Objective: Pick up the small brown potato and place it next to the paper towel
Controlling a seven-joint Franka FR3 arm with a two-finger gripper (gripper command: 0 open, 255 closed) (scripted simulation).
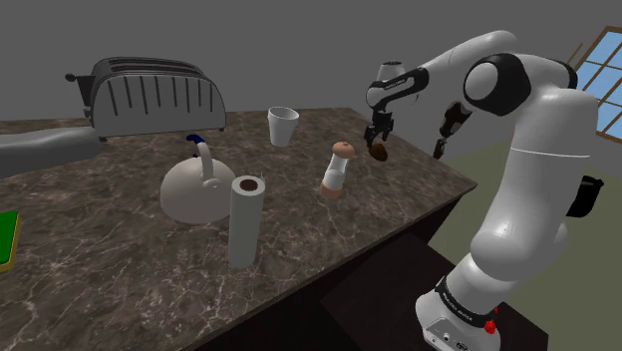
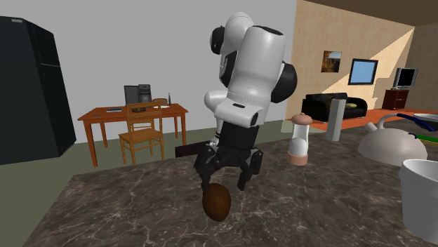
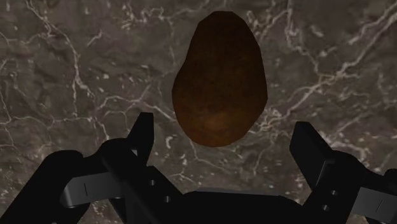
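A small brown potato (image 1: pixel 380 152) (image 2: pixel 217 201) (image 3: pixel 219 79) lies on the dark marble counter (image 1: pixel 130 279) near its far right corner in the shoulder view. My black gripper (image 1: pixel 379 131) (image 2: pixel 226 174) (image 3: pixel 226 127) hovers right above it, open. Its two fingers (image 3: pixel 144 137) stand apart on either side of the potato's near end without touching it. The paper towel roll (image 1: pixel 244 221) (image 2: pixel 337 121) stands upright toward the counter's front, well to the shoulder view's left of the potato.
Between potato and roll stands a pepper mill (image 1: pixel 338 170) (image 2: pixel 300 140). A rounded kettle (image 1: pixel 199 189) (image 2: pixel 392 146) sits behind the roll, a white cup (image 1: pixel 282 126) (image 2: pixel 421 196) and a toaster (image 1: pixel 155 95) farther back. The counter's edge (image 1: pixel 454 184) runs close to the potato.
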